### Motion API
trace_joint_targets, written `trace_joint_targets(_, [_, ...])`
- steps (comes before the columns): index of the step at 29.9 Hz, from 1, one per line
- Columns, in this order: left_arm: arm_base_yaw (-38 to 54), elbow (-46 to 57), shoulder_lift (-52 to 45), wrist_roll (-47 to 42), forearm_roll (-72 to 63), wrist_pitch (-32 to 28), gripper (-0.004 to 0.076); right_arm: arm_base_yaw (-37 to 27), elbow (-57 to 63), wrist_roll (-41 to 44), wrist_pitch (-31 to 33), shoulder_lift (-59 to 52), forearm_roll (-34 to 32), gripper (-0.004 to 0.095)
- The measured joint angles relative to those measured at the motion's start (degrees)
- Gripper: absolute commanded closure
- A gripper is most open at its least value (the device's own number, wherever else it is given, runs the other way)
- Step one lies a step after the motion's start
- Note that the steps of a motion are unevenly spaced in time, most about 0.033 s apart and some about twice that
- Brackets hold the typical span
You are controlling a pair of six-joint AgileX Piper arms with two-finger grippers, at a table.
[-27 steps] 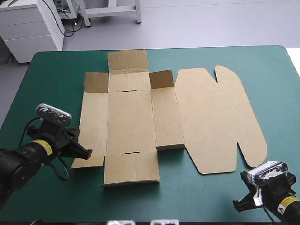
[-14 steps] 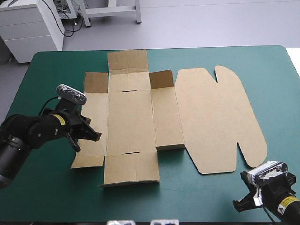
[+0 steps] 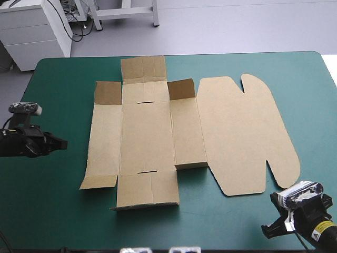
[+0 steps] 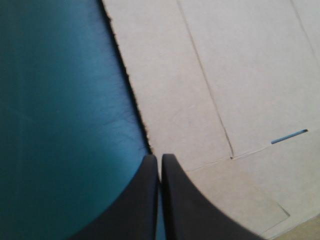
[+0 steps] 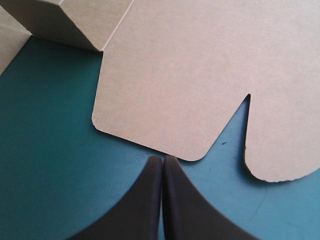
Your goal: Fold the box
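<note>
The brown box (image 3: 147, 137) lies as a flat cut sheet in the middle of the table, its rounded lid (image 3: 242, 132) spread toward the right. Two small corner flaps (image 3: 180, 88) at the far end stand slightly raised. My left gripper (image 3: 62, 142) hovers well above the cover left of the box's left panel, apart from it and pointing at it. Seen from the left wrist, the left gripper (image 4: 160, 159) is shut, tip just short of the panel edge (image 4: 135, 100). My right gripper (image 3: 268, 231) (image 5: 162, 160) is shut near the table's front right, just short of the lid's notched near corner (image 5: 180, 75).
The teal-green cover (image 3: 52, 211) shows all around the sheet. The table's left edge runs close behind the left gripper, and the front edge lies beside the right gripper. Two thin slots (image 3: 146, 172) are cut in the box's middle panel.
The left gripper swung in over the box's left panel, then drew back to the left and now hovers off the sheet. The box and the right gripper have not moved.
</note>
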Motion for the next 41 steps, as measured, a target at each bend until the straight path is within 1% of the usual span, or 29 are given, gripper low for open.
trace_joint_targets(2, [2.9, 0.0, 0.2, 1.0, 0.1, 0.3, 0.0706, 0.0, 0.0, 0.0, 0.0, 0.0, 0.0, 0.0922])
trace_joint_targets(6, [4.2, 0.0, 0.2, 2.1, 1.7, 0.7, 0.0703, 0.0, 0.0, 0.0, 0.0, 0.0, 0.0, 0.0922])
trace_joint_targets(7, [4.2, 0.0, 0.2, 2.1, 2.5, 0.8, 0.0692, 0.0, 0.0, 0.0, 0.0, 0.0, 0.0, 0.0922])
trace_joint_targets(9, [4.3, 0.0, 0.2, 2.1, 3.9, 0.9, 0.0643, 0.0, 0.0, 0.0, 0.0, 0.0, 0.0, 0.0922])
trace_joint_targets(11, [4.4, 0.0, 0.4, 2.0, 4.7, 1.0, 0.0552, 0.0, 0.0, 0.0, 0.0, 0.0, 0.0, 0.0922])
trace_joint_targets(13, [4.5, 0.0, 0.9, 2.0, 4.5, 1.0, 0.0432, 0.0, 0.0, 0.0, 0.0, 0.0, 0.0, 0.0922])
trace_joint_targets(16, [4.5, 0.0, 2.3, 1.5, 3.6, 1.0, 0.0279, 0.0, 0.0, 0.0, 0.0, 0.0, 0.0, 0.0922])
trace_joint_targets(18, [4.5, 0.0, 3.3, 0.7, 2.5, 1.0, 0.0222, 0.0, 0.0, 0.0, 0.0, 0.0, 0.0, 0.0922])
trace_joint_targets(25, [4.5, 2.8, 8.9, 0.0, -1.9, 0.5, 0.0213, 0.0, 0.0, 0.0, 0.0, 0.0, 0.0, 0.0922])
trace_joint_targets(33, [4.5, 11.0, 15.7, 7.8, -10.1, -0.6, 0.0213, 0.0, 0.0, 0.0, 0.0, 0.0, 0.0, 0.0922])
trace_joint_targets(41, [4.5, 13.2, 22.9, 11.8, -13.3, -2.4, 0.0213, 0.0, 0.0, 0.0, 0.0, 0.0, 0.0, 0.0922])
